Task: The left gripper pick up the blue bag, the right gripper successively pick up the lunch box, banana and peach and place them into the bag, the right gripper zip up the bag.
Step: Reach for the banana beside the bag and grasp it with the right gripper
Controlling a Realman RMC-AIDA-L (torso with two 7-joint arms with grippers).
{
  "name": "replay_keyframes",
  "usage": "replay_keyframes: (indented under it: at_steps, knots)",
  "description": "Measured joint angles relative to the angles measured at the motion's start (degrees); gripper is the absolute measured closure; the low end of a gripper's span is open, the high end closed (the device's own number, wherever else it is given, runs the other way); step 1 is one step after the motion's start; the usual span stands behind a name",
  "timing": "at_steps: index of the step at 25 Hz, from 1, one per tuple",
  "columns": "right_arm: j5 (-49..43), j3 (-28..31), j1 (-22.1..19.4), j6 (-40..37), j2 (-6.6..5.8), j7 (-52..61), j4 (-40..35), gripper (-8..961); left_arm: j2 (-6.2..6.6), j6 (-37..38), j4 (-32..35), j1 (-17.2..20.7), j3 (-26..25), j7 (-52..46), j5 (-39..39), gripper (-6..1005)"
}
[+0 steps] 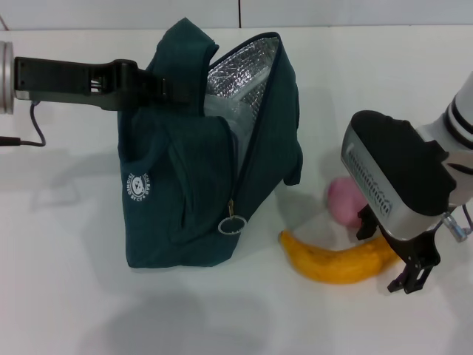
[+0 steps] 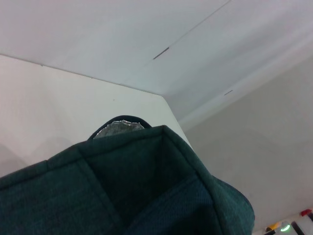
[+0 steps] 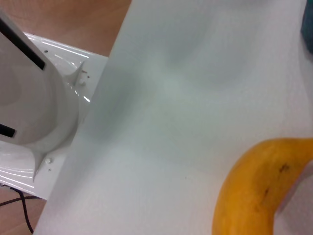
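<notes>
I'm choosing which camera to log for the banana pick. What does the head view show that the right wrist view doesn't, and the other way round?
Only the head view shows the blue bag held open by the left gripper, the peach, and the right gripper at the banana's end. Only the right wrist view shows the table's edge with a white robot base beyond it. Both show the banana lying on the white table.
</notes>
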Motion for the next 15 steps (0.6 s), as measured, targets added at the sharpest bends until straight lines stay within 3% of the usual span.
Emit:
replay_keyframes:
  at_steps: [15]
  knots:
    - [-0.6, -1.5, 0.2, 2.4, 0.09, -0.3, 1.6, 213, 0.0, 0.0, 0.1, -0.1, 0.0, 0.4, 0.0, 969]
